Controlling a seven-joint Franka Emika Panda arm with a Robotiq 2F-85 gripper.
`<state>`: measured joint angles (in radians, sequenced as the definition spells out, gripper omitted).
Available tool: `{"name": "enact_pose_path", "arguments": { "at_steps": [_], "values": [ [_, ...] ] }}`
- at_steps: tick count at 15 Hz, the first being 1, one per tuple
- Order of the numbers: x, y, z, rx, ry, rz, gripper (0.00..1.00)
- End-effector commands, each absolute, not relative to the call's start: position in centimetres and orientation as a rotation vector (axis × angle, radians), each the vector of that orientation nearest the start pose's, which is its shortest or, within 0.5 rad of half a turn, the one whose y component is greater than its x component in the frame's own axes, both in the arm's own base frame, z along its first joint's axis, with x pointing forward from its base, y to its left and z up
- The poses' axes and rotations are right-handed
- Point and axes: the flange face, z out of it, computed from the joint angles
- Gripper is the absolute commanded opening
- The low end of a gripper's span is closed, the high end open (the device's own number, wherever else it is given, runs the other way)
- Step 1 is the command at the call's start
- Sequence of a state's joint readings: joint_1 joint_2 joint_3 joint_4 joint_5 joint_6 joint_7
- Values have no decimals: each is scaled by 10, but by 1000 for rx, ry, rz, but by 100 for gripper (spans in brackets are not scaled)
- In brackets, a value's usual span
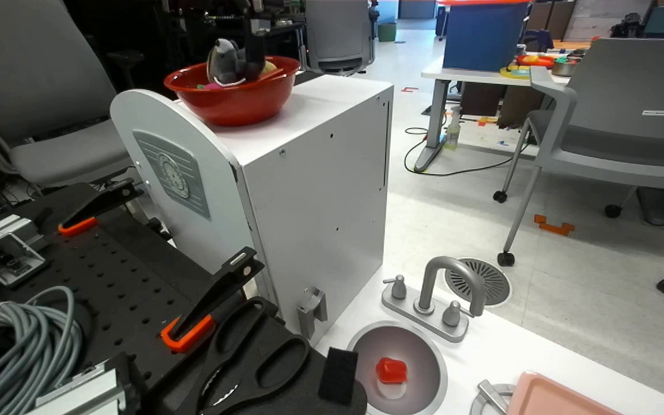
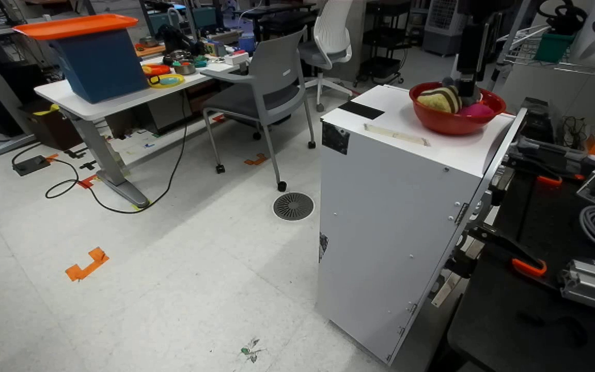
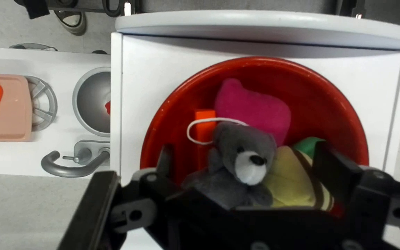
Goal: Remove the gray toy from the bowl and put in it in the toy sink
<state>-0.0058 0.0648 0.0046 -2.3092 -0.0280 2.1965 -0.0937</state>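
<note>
The gray toy (image 3: 243,146), a plush with a white muzzle and white cord loop, lies in the red bowl (image 3: 318,80). It also shows in an exterior view (image 1: 227,63); elsewhere the gripper and yellow plush mostly hide it. The bowl stands on the white cabinet in both exterior views (image 1: 245,108) (image 2: 452,124). My gripper (image 3: 248,165) is open over the bowl. Its fingers are wide apart on either side of the gray toy and a yellow striped plush (image 3: 290,177). The toy sink (image 1: 440,369) is lower, beside the cabinet, with a red piece (image 1: 391,370) in it.
A magenta plush (image 3: 252,107), an orange block (image 3: 205,121) and a green item (image 3: 309,146) share the bowl. A raised panel (image 3: 266,26) edges the white cabinet (image 1: 320,173). A gray faucet (image 1: 453,266) rises beside the sink. A pink tray (image 1: 551,397) lies beyond it.
</note>
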Motion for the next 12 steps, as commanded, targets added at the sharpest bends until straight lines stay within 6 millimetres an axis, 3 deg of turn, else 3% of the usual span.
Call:
{"name": "enact_pose_path", "arguments": {
  "at_steps": [1, 12],
  "values": [
    [502, -7, 304, -3096, -164, 300, 100],
    [503, -28, 311, -3141, -74, 346, 100]
  ]
}}
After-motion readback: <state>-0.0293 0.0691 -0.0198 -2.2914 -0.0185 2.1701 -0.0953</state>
